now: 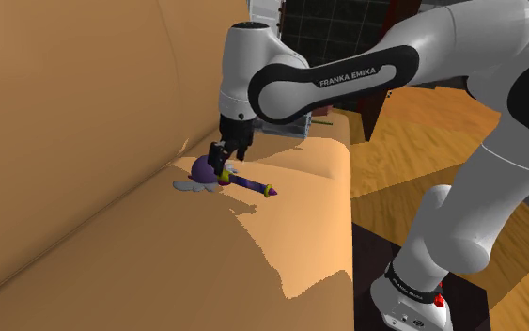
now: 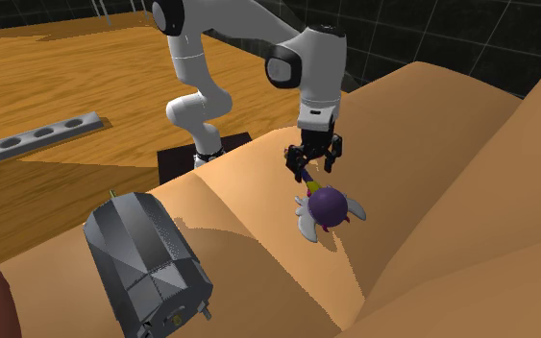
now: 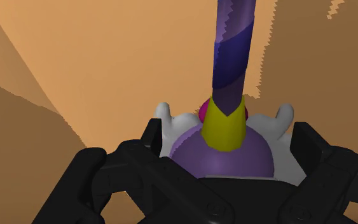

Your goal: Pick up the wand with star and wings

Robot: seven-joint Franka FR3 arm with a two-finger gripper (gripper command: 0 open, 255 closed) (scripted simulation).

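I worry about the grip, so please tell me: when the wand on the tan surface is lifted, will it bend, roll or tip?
The wand looks stiff: its striped shaft runs straight. It is probably head-heavy, since the round purple head is bulkier than the shaft, so it may tip. The white wings should hinder rolling.

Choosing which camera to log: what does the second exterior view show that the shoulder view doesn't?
Second exterior view: a grey faceted object lying on the tan cushion, and a grey strip with holes on the wooden floor. Shoulder view: the wand's striped handle down to its tip. Both: the gripper above the wand's purple head and white wings.
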